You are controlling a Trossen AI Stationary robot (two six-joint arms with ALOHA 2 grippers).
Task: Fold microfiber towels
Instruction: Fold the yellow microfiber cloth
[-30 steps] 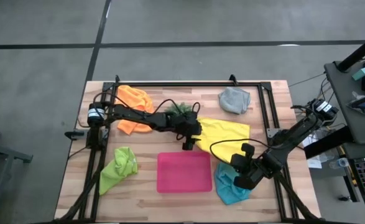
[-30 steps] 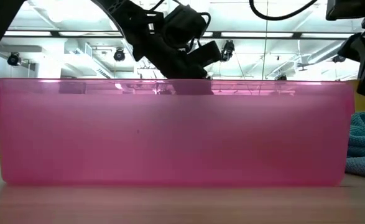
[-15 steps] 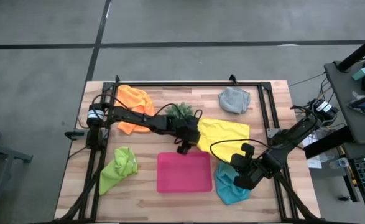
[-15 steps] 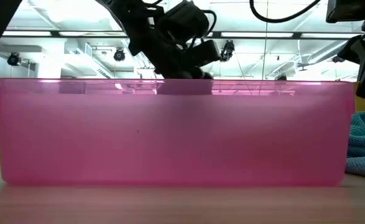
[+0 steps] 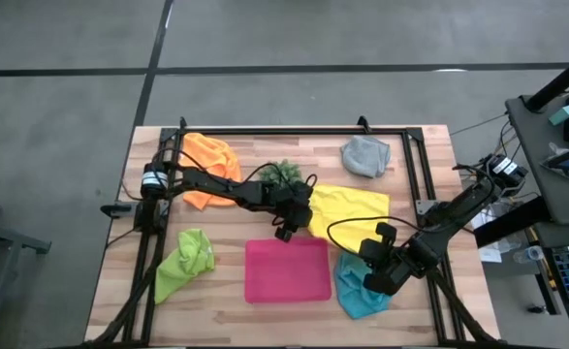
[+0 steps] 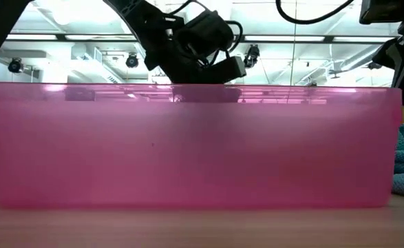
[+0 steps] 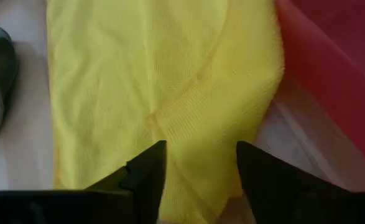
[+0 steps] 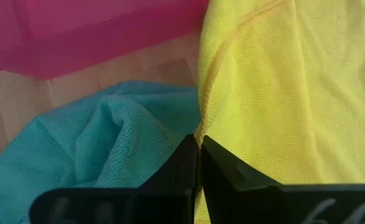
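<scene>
A: Microfiber towels, five on the wooden slatted table [image 5: 231, 310]. Yellow fuzzy towel [image 5: 347, 208] right of centre, spread flat. Crumpled orange towel [image 5: 209, 160] far left, grey bunched towel [image 5: 364, 155] far right, lime green towel [image 5: 185, 260] near left, light blue towel [image 5: 358, 291] near right.

B: Hidden parts?

A: Low view is almost filled by the wall of the flat pink plastic tray [image 6: 188, 145]; only a sliver of blue cloth shows at its right. Right arm covers the blue towel's far edge. Small spiky green plant [image 5: 282, 173] is half under the left arm.

B: Grippers?

A: Left gripper [image 7: 198, 171] sits at the yellow towel's left edge, just beyond the tray's far rim, fingers [image 7: 146, 171] parted with yellow cloth between them; contact unclear. Right gripper [image 8: 199, 163] has its fingers pressed together, pinching the yellow towel's edge, over the seam where blue and yellow towels meet.

B: Room to move?

A: Bare wood between lime towel and tray, and along the near edge. Yellow towel's near edge lies close beside the tray's far right corner.
</scene>
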